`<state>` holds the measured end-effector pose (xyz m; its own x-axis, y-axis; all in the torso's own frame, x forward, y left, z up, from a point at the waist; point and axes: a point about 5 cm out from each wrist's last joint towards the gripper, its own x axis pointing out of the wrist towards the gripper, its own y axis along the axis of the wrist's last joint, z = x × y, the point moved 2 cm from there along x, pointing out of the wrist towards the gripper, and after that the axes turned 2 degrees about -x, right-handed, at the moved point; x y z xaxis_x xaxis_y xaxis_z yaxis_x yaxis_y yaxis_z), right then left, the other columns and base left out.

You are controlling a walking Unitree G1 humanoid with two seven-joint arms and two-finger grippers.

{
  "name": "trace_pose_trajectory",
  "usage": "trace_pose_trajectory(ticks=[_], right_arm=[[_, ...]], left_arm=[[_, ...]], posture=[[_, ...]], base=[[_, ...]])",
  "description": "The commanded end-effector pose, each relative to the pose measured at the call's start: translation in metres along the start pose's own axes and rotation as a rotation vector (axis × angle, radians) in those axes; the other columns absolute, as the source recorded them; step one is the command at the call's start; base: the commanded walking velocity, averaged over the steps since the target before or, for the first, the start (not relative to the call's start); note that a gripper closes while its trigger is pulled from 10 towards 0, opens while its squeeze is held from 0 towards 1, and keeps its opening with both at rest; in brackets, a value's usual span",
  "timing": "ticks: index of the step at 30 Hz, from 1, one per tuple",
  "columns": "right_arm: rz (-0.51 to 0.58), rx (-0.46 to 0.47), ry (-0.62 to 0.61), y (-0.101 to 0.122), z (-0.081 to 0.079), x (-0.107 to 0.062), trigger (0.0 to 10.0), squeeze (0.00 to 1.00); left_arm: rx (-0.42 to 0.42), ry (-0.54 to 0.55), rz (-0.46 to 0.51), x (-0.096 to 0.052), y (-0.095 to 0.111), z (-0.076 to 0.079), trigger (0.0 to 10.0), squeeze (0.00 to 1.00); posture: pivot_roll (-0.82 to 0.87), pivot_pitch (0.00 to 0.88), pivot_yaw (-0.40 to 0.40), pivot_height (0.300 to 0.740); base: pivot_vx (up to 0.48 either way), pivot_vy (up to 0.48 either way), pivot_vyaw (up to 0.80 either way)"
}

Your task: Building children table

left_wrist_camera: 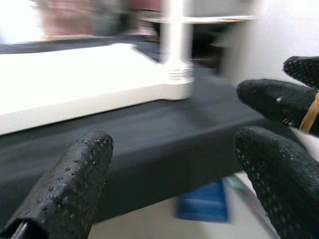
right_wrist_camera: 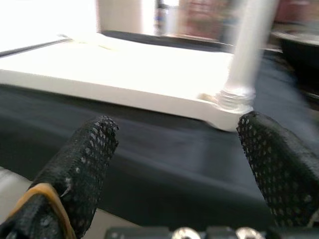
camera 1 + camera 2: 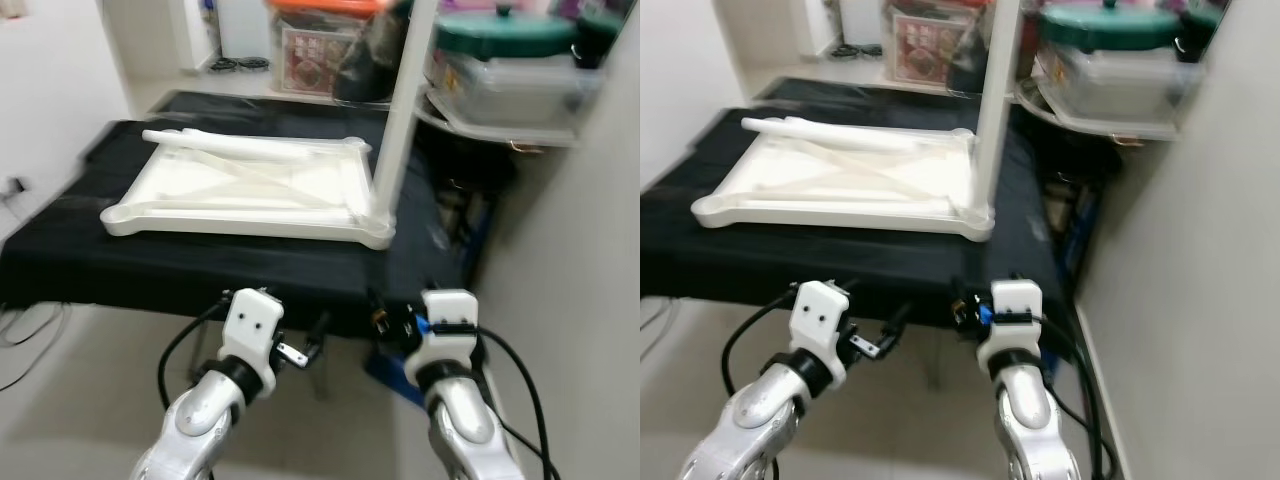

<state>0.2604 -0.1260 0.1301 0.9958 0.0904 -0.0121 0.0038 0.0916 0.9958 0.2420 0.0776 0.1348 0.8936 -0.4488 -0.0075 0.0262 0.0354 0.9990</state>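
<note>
A white children's table top (image 3: 250, 185) lies upside down on a black-covered surface (image 3: 200, 265). One white leg (image 3: 400, 110) stands upright in its near right corner. Loose white legs (image 3: 230, 145) lie along its far side. Both grippers hang in front of the surface's near edge, a little higher than the surface. My left gripper (image 1: 174, 189) is open with nothing between its fingers (image 1: 75, 184). My right gripper (image 2: 179, 174) is open too, facing the corner with the upright leg (image 2: 246, 55). An orange band wraps one of its fingers (image 2: 79, 169).
A white wall (image 3: 600, 250) stands close on the right. A tray at the back right holds a green-lidded plastic box (image 3: 510, 60), and a clear bin at the back holds a printed carton (image 3: 310, 50). A blue object (image 3: 385, 365) lies on the floor under the surface. Cables (image 3: 25, 340) trail at the left.
</note>
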Motion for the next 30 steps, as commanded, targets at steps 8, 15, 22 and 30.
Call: trace_pose_trajectory(ticks=[8, 15, 22, 30], right_arm=[[-0.020, 0.015, -0.018, -0.006, 0.002, -0.001, 10.0, 0.00], [0.004, 0.056, -0.021, -0.003, 0.004, -0.002, 10.0, 0.00], [0.031, 0.126, 0.080, 0.001, -0.004, -0.002, 10.0, 0.00], [-0.005, 0.085, -0.030, -0.005, 0.016, -0.004, 10.0, 0.00]], left_arm=[[0.029, -0.012, 0.008, 0.002, 0.000, 0.001, 10.0, 0.00], [0.065, -0.020, -0.003, 0.002, -0.003, 0.002, 10.0, 0.00], [0.081, -0.031, -0.010, 0.003, -0.005, 0.003, 10.0, 0.00], [0.081, -0.022, -0.008, 0.002, -0.005, 0.001, 10.0, 0.00]], posture=[[0.11, 0.023, -0.044, 0.740], [0.11, 0.020, -0.038, 0.740], [0.12, 0.022, -0.041, 0.740], [0.12, 0.027, -0.039, 0.740]], base=[[0.475, 0.000, 0.00], [0.274, 0.000, 0.00], [0.000, 0.000, 0.00], [0.000, 0.000, 0.00]])
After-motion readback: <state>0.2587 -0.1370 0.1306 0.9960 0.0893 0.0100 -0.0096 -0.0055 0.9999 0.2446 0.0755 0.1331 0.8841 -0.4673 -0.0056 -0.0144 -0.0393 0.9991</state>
